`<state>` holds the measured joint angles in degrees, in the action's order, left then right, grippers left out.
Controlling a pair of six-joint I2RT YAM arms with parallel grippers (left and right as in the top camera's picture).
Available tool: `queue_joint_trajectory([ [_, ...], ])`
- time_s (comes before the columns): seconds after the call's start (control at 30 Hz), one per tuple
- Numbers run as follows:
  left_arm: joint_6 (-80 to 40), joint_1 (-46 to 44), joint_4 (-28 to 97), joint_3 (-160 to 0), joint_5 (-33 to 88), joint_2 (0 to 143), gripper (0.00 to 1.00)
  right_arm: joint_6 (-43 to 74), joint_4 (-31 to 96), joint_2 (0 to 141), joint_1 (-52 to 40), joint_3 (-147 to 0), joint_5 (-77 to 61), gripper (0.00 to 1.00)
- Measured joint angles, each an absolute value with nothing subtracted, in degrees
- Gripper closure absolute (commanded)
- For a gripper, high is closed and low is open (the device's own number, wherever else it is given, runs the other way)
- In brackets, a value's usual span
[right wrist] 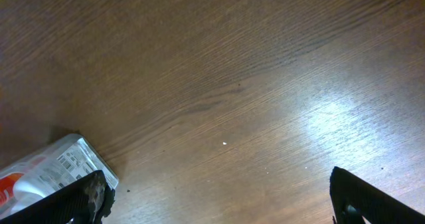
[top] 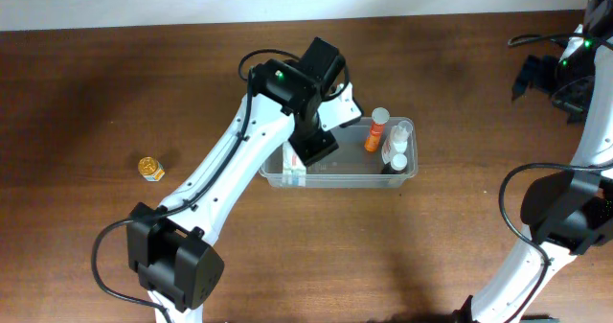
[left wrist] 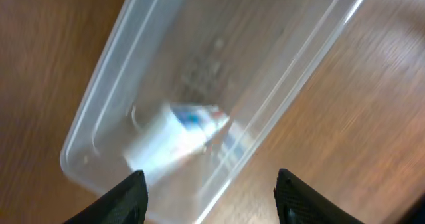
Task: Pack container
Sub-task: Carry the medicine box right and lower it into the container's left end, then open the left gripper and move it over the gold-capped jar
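The container (top: 335,175) is a clear shallow tub in the middle of the table. At its right end are an orange bottle (top: 374,136) and white bottles (top: 397,152). A white box (top: 294,173) lies at its left end. My left gripper (top: 309,150) hovers over that left end. In the left wrist view the white box (left wrist: 171,136) lies blurred inside the container (left wrist: 93,121), beyond my open left gripper (left wrist: 209,199), which has nothing between its fingers. My right gripper (top: 544,77) is at the far right back. In its own view the right gripper (right wrist: 219,199) stands open over bare wood.
A small yellow-orange item (top: 150,169) lies on the table to the left. In the right wrist view the clear tub's end, with bottles in it, shows beside the left fingertip (right wrist: 83,197). The table's back edge (top: 287,21) meets a white wall.
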<state>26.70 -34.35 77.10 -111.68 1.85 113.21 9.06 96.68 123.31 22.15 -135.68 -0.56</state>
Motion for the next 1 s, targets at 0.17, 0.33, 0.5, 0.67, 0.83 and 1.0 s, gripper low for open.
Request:
queue_joint_trajectory([
  [0.17, 21.52, -34.15, 78.46, -111.68, -5.26, 113.21, 0.39, 9.08, 96.68, 123.31, 22.15, -135.68, -0.56, 0.02],
  [0.33, 14.5, -32.16, 78.0, -111.68, -8.84, 113.21, 0.38, 9.02, 96.68, 123.31, 22.15, -135.68, -0.56, 0.02],
  [0.5, 9.89, -29.41, 77.78, -111.68, -8.91, 113.21, 0.38, 9.04, 96.68, 123.31, 22.15, -135.68, -0.56, 0.02],
  [0.67, 7.99, -28.84, 76.97, -111.66, -8.36, 113.21, 0.03, 9.04, 96.68, 123.31, 22.15, -135.68, -0.56, 0.02],
  [0.83, 5.39, -28.53, 74.5, -111.68, -11.64, 113.21, 0.0, 9.08, 96.68, 123.31, 22.15, -135.68, -0.56, 0.02],
  [1.0, 0.73, -25.54, 74.08, -111.68, -17.02, 113.21, 0.01, 9.04, 96.68, 123.31, 22.15, -135.68, -0.56, 0.02],
])
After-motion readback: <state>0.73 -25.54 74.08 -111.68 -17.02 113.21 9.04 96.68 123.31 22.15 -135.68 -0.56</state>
